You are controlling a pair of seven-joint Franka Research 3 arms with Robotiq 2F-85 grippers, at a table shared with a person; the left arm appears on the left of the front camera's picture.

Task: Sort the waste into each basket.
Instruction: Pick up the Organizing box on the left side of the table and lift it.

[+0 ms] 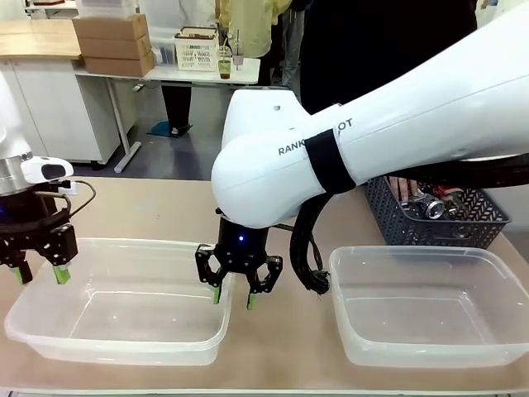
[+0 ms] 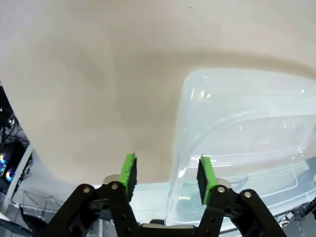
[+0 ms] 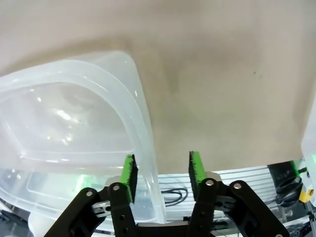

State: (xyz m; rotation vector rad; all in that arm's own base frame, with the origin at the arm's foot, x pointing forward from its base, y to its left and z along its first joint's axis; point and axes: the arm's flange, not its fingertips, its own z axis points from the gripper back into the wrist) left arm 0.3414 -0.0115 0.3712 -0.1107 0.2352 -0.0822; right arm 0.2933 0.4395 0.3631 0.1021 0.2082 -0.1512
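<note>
My left gripper straddles the left tub at its outer rim, jaws apart. My right gripper straddles its inner rim, half-wide. Crushed cans sit in the grey basket.

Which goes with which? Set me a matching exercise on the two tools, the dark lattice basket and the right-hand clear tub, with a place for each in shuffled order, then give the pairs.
Things:
1. left tool
2. right tool
3. dark grey lattice basket
4. right clear tub

Places:
A. far right of the table, behind a clear tub, with cans inside
B. over the right-hand wall of the left clear tub, one pad on each side
C. front right of the table, beside the left clear tub
D. over the left-hand wall of the left clear tub, one pad on each side

Pairs: 1-D, 2-B, 3-A, 4-C.
</note>
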